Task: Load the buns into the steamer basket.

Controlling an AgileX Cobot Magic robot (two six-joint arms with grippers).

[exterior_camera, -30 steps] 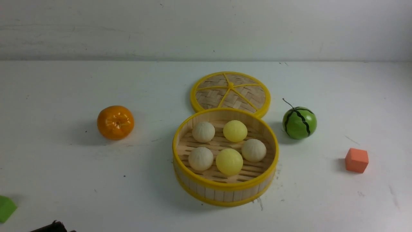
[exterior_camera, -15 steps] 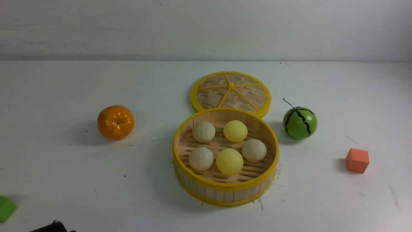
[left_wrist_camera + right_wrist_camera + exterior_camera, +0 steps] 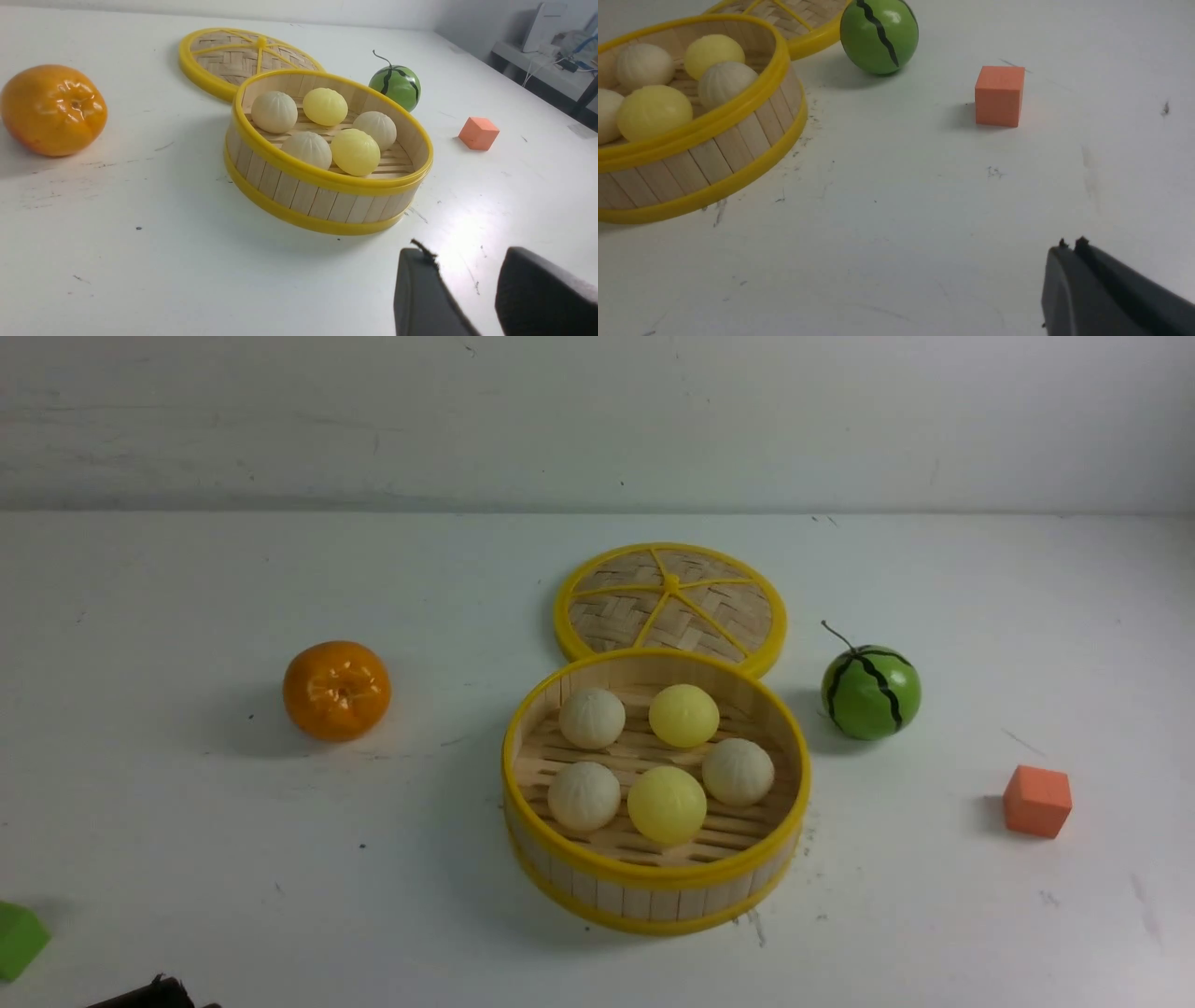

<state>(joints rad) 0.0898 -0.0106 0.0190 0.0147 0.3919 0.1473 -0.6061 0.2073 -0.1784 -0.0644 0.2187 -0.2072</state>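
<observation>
1. Left gripper (image 3: pixel 467 254): on the near side of the steamer basket (image 3: pixel 653 873), to its left, well above the desk (image 3: pixel 392 915). Jaws partly open, nothing between them. Pose unchanged from the preceding front views.
2. Right gripper (image 3: pixel 1073 243): outside the front view; the right wrist view shows its jaws closed together, nothing held. Its place relative to the basket cannot be fixed exactly.
3. Green block (image 3: pixel 21 941): near and well left of the basket, partly out of frame.
4. Basket: upright, uncovered. Inside are the buns: two pale yellow buns (image 3: pixel 667 805), one at the front and one at the rear, and three off-white buns (image 3: pixel 584 796), at front left, right and rear left. All five sit within the rim.
5. Change: none found in buns or basket against the preceding front views. In this inspector's judgement, the contents are settled, the loading is complete, and no further placing is called for; a stray arm movement could jolt the basket.
6. Red block (image 3: pixel 1037 802): well right of the basket.
7. Orange fruit (image 3: pixel 336 691): left of the basket, apart. Watermelon ball (image 3: pixel 870 693): to its right, beyond its middle.
8. Lid (image 3: pixel 691 625): flat, just behind the basket.
</observation>
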